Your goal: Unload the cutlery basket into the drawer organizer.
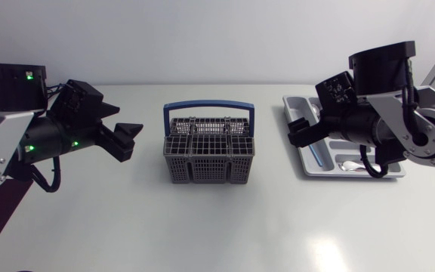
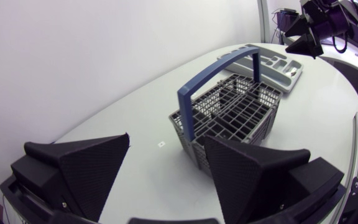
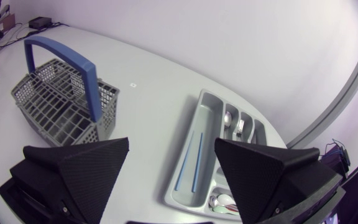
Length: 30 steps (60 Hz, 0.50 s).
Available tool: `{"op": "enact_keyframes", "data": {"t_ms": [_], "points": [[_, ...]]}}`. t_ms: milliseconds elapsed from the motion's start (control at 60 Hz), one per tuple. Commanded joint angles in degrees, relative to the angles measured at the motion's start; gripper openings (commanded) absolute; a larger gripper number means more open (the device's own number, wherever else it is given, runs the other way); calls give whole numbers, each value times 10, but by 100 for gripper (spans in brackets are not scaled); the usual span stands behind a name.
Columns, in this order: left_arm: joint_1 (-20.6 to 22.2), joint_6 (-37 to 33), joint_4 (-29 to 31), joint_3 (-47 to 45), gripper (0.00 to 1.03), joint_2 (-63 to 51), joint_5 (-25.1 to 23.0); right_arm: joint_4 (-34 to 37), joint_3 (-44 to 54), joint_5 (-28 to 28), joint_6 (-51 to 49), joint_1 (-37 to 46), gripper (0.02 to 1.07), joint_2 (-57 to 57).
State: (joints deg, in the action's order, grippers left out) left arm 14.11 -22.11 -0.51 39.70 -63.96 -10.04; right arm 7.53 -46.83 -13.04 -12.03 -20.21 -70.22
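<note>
Both pincers are spread wide and empty, the left gripper (image 2: 166,140) facing the cutlery basket (image 2: 229,115) just ahead, seemingly drawing back, the right gripper (image 3: 171,142) above the drawer organizer (image 3: 209,121) (some cutlery (image 3: 229,118) already inside), seemingly drawing back too.

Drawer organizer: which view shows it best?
Right wrist view: the drawer organizer lies close, compartments and cutlery visible. Head view: the right arm covers part. Left wrist view: distant, behind the basket.
</note>
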Motion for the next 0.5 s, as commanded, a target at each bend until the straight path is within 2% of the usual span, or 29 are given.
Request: {"op": "enact_keyframes", "data": {"t_ms": [0,67,133,217,483], "points": [[18,37,10,-20,99,12,-6,11,17,8,20,-32,102,25],[29,41,19,-24,99,40,-6,9,31,9,28,-55,102,67],[17,46,30,-26,99,82,-5,-1,49,9,29,-59,102,115],[-20,48,39,-31,99,122,-3,-12,68,8,23,-55,102,162],[-95,63,62,-52,99,249,1,-8,108,8,-13,-5,102,264]]}}
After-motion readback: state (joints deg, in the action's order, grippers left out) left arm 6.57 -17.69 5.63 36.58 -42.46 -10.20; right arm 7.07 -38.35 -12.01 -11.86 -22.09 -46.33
